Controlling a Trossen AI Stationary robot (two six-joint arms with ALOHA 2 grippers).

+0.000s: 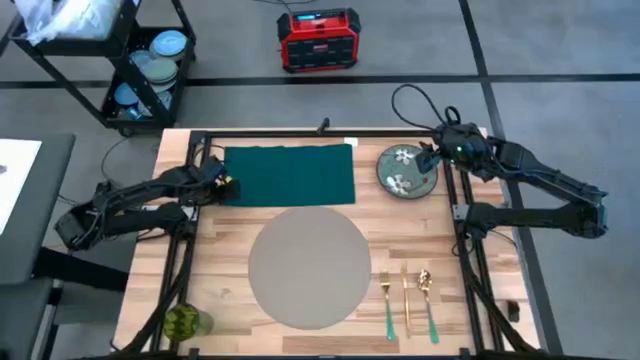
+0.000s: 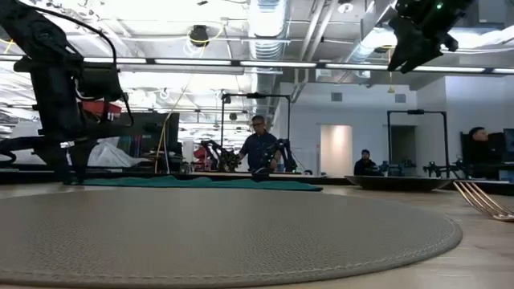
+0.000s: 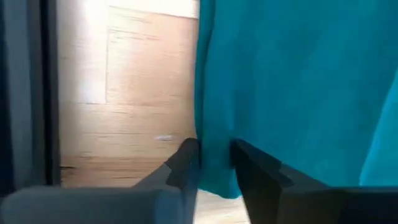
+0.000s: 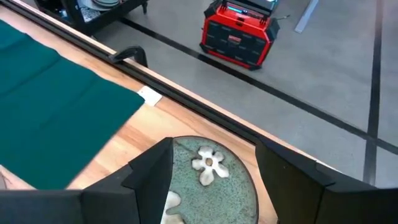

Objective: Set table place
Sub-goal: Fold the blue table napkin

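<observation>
Placemat (image 1: 308,266): flat at the table's (image 1: 490,300) front centre, bare. Napkin (image 1: 290,174): beyond it; my left gripper (image 1: 222,184) has its fingers nearly closed across the napkin's left edge, cloth between them. Plate (image 1: 405,168): back right; my right gripper (image 1: 428,160) hovers over it, fingers spread wide. Cutlery (image 1: 408,300): right of the mat. I would lower squarely onto the plate's rim before closing.

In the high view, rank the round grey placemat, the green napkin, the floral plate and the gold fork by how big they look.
1. Placemat, the largest.
2. Napkin, somewhat smaller in area.
3. Plate, far smaller.
4. Fork, thinnest, though about as long as the plate is wide.
</observation>
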